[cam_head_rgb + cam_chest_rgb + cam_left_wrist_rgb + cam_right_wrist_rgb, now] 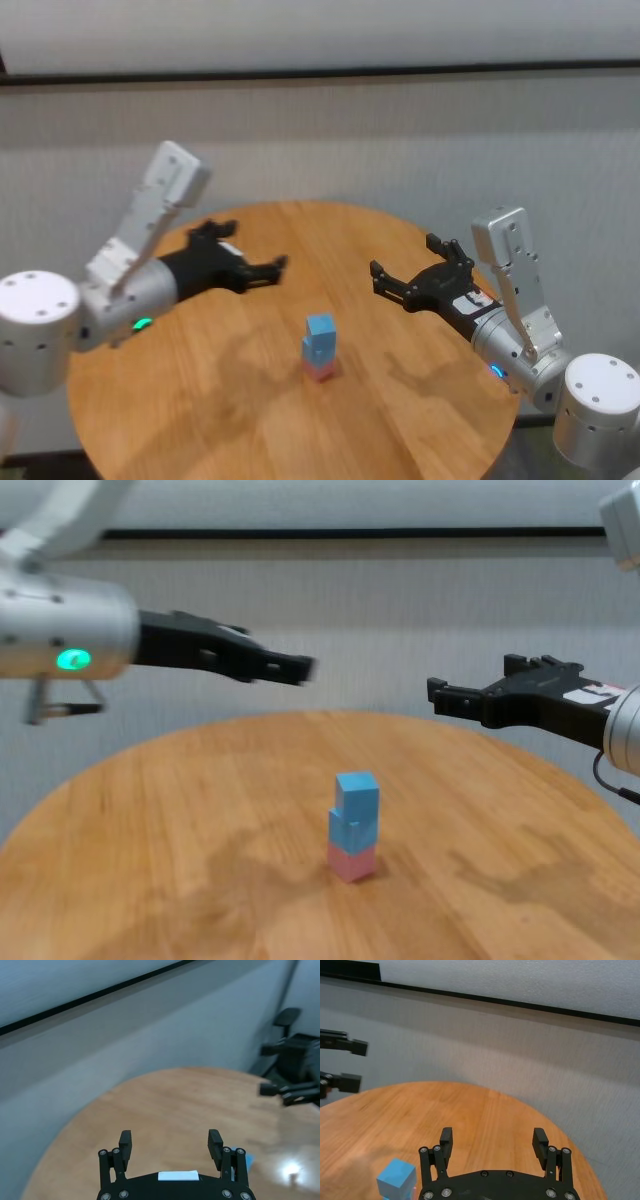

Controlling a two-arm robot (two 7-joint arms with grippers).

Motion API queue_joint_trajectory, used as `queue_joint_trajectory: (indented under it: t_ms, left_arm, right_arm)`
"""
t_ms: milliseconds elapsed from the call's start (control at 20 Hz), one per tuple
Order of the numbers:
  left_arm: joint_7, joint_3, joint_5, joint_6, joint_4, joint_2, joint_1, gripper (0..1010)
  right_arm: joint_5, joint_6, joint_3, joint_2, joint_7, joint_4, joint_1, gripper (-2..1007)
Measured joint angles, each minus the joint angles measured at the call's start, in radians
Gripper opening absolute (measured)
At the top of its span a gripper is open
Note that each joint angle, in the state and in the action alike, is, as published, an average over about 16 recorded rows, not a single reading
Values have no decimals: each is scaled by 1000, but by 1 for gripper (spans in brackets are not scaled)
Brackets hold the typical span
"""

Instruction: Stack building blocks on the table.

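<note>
Blocks (353, 826) stand stacked on the table (150, 860), between wide-open left gripper (277, 266) and right gripper (385, 281) jaws.

Left pincer (300, 667) tip blurred – block stack (396, 1178) cut off, seemingly.

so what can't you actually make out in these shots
- Pink block: just a sliver in the right wrist view; mostly the top blue block shows.
- Stack: in the left wrist view only a blue sliver shows behind the left tool.
- Table: near edge cut off in the head view.
</note>
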Motion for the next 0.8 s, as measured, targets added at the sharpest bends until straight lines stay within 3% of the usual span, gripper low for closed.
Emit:
queue_joint_trajectory:
  t_ms: [350, 800]
  left_arm:
    - [36, -40, 2, 4, -36, 46, 34, 1000]
    - [40, -43, 7, 4, -34, 52, 41, 1000]
  right_arm:
    - [0, 0, 0, 0, 0, 0, 0, 1005]
    - [0, 0, 0, 0, 0, 0, 0, 1005]
